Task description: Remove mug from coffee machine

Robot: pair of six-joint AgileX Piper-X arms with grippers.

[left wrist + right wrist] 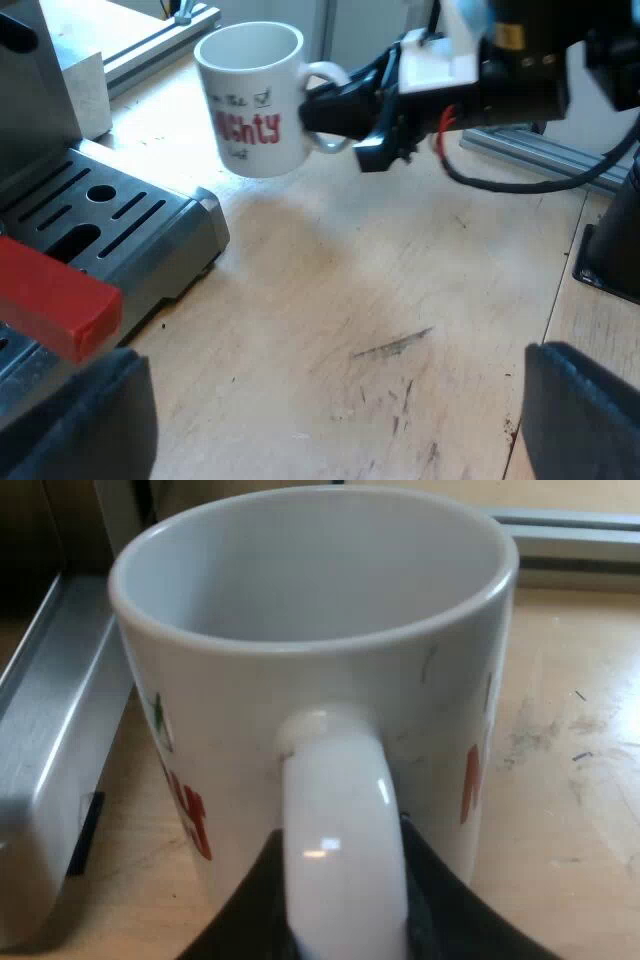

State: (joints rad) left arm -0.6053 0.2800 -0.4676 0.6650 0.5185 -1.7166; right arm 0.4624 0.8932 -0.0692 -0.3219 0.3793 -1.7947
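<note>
One white mug (250, 100) with red lettering is under inspection. It hangs slightly tilted above the wooden table (400, 300), with its shadow on the wood beneath it. It is apart from the espresso machine's slotted metal drip tray (130, 215), just past the tray's corner. Its mouth faces up and the inside looks empty.

My right gripper (345, 110) is clenched on the mug's handle (345, 860). The right wrist view shows one black finger (245, 915) pressed to each side of the white loop.

My left gripper (330, 415) is released and holds nothing, its two black fingers (80, 420) spread wide with bare table between them. It hovers near the front of the tray, well apart from the mug. A red handle end (55, 300) shows close to that gripper, over the tray.

A brushed metal edge (40, 780) lies beside the mug in the right wrist view; I cannot tell whether it belongs to the tray. An aluminium rail (560, 150) runs along the table beyond the right arm.
</note>
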